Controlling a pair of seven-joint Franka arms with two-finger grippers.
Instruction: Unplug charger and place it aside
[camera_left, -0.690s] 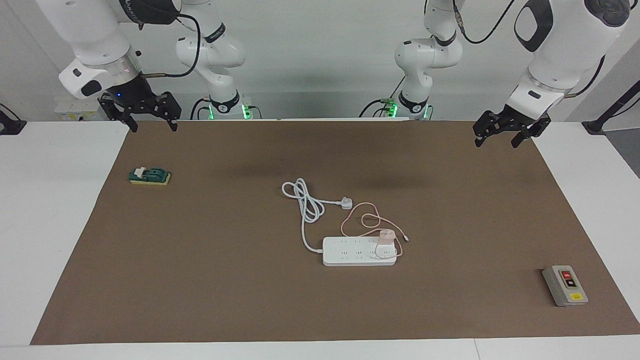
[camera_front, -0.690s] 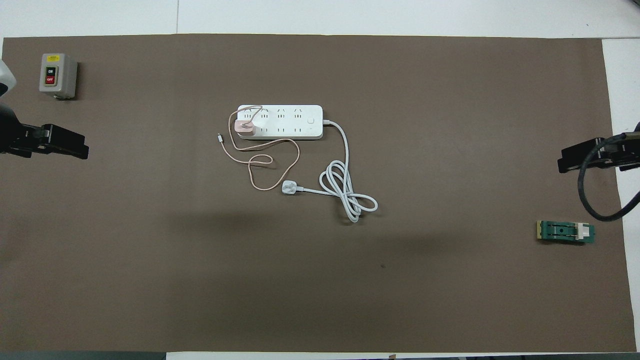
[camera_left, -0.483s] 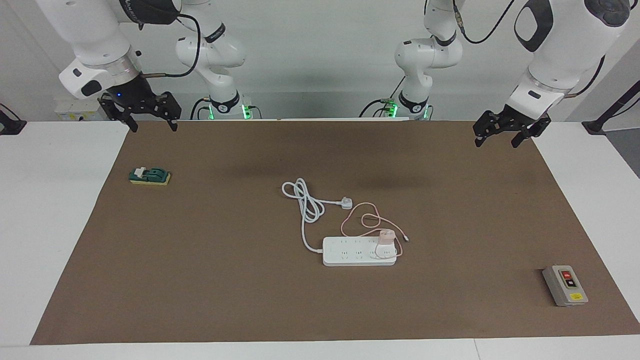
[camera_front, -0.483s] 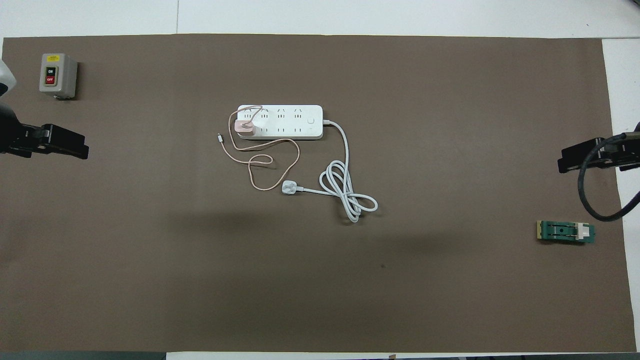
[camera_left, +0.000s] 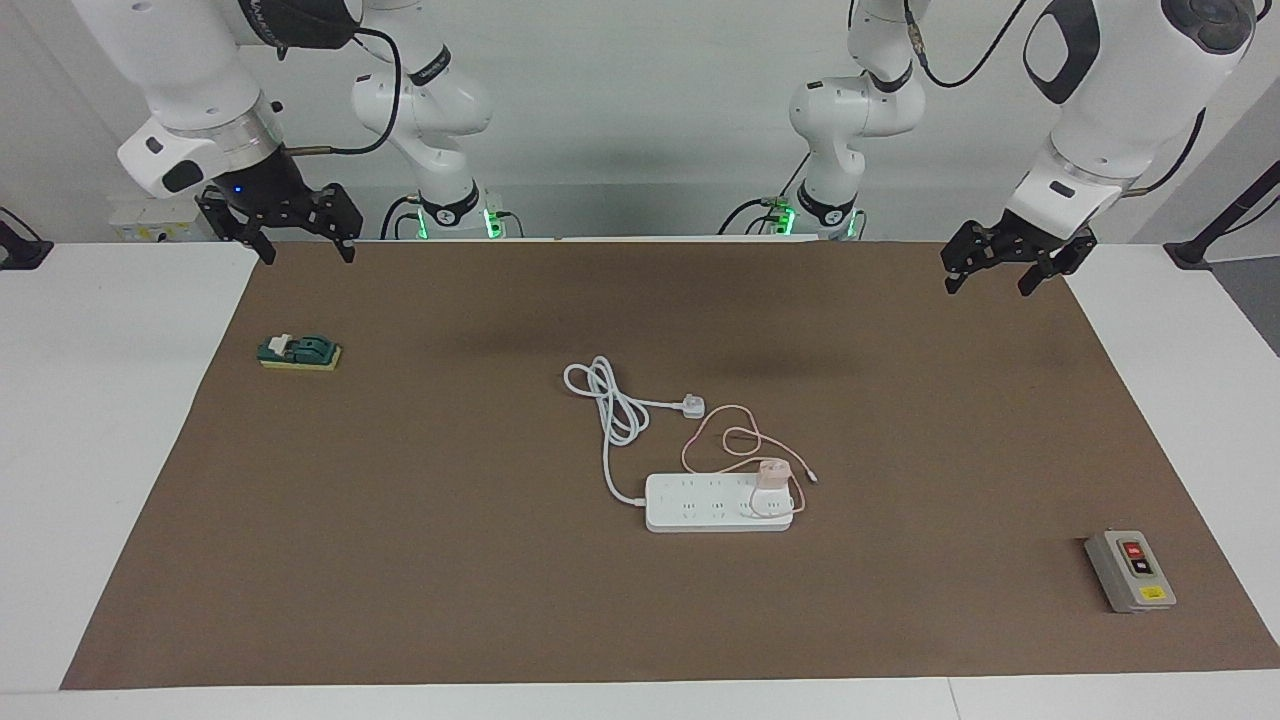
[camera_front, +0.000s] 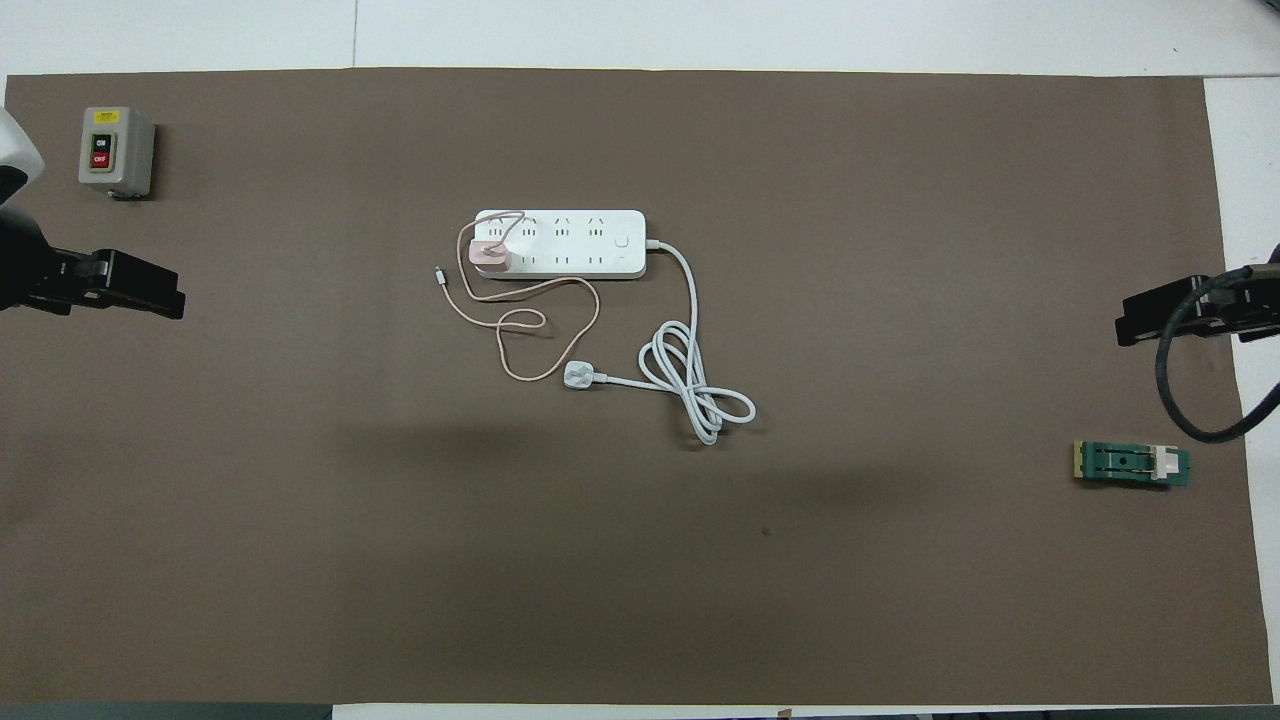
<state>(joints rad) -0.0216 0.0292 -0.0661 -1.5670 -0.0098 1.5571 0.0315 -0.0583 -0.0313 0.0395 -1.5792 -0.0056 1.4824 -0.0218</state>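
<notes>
The charger (camera_left: 771, 472) (camera_front: 489, 254) is a small pale pink cube plugged into the white power strip (camera_left: 700, 505) (camera_front: 580, 245), at the strip's end toward the left arm. Its thin pink cable (camera_left: 730, 440) (camera_front: 520, 320) loops over the mat on the robots' side of the strip. My left gripper (camera_left: 985, 288) (camera_front: 150, 293) hangs open and empty over the mat's edge at the left arm's end, well away from the charger. At the right arm's end, my right gripper (camera_left: 307, 257) (camera_front: 1135, 325) is also open, empty and raised.
The strip's thick white cord ends in a white three-pin plug (camera_left: 692, 406) (camera_front: 580, 376), nearer to the robots than the strip. A grey on/off switch box (camera_left: 1130, 570) (camera_front: 115, 150) sits toward the left arm's end. A green block (camera_left: 300, 352) (camera_front: 1132, 463) lies below the right gripper.
My left gripper has drifted slightly toward the middle of the table. Nothing on the mat has moved, and the right arm is still.
</notes>
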